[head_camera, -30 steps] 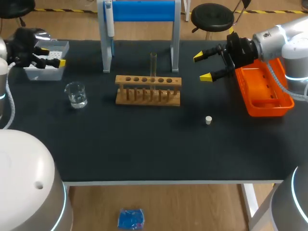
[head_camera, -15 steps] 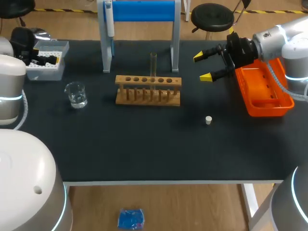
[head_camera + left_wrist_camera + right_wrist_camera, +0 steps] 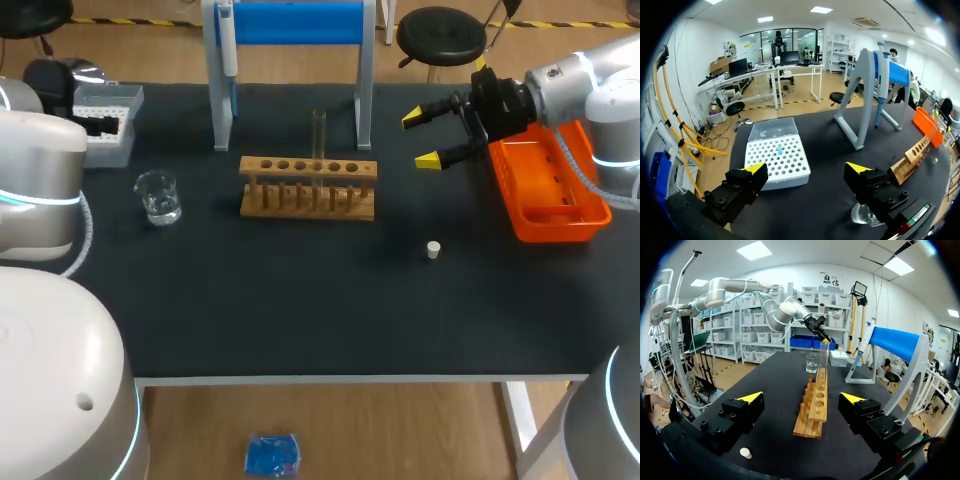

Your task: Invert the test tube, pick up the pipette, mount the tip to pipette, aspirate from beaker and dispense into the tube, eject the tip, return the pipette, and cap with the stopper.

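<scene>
Left gripper [image 3: 807, 167] and right gripper [image 3: 422, 139] hung wide open, empty; swinging low, the left risked toppling the beaker [image 3: 158, 196].

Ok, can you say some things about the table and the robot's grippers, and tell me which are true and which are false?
1. The test tube stands upright in the wooden rack. True.
2. The stopper sits on top of the test tube. False: it lies on the table, apart from the rack.
3. The right gripper holds the pipette. False: it is open and empty; the pipette hangs on the blue stand.
4. The beaker stands on the table, apart from the rack. True.
</scene>
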`<state>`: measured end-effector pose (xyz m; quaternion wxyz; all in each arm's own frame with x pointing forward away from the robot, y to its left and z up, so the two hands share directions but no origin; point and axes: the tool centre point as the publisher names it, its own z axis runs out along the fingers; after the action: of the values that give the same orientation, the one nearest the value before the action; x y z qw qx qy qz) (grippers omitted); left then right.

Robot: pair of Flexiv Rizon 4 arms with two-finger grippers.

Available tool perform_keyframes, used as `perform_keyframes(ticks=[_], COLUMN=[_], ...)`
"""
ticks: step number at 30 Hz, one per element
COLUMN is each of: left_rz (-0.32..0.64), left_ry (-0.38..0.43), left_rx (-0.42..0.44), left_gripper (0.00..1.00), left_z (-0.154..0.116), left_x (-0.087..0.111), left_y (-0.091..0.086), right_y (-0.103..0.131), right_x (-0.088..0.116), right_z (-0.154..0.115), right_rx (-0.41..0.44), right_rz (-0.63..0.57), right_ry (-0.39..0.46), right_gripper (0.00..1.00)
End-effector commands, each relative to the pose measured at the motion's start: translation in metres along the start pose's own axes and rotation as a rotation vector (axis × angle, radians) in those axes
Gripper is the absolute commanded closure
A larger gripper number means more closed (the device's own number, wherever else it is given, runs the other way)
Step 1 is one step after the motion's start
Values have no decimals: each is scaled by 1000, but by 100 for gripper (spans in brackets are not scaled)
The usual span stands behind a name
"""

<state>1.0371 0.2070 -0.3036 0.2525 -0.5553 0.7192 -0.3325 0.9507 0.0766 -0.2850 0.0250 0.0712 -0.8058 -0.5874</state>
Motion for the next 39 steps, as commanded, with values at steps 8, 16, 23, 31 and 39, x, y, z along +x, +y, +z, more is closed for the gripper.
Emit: perform_keyframes(ticks=[8, 16, 23, 31, 39], left_rz=[-58, -86, -111, -154, -163], left_ry=[-77, -95, -95, -123, -141], left_rx=[-10, -21, -32, -34, -41], left_gripper=[0, 10, 22, 32, 40], left_z=[9, 24, 41, 53, 62], left_x=[-1, -1, -2, -13, -24], left_y=[-4, -10, -9, -8, -12], right_y=[-1, -1, -1, -1, -1], right_x=[-1, -1, -1, -1, -1], right_z=[-1, -1, -1, -1, -1], right_rx=[-1, -1, -1, -1, -1], right_rz=[-1, -1, -1, -1, -1], right_ry=[2, 2, 2, 2, 2], right_gripper=[0, 0, 0, 0, 0])
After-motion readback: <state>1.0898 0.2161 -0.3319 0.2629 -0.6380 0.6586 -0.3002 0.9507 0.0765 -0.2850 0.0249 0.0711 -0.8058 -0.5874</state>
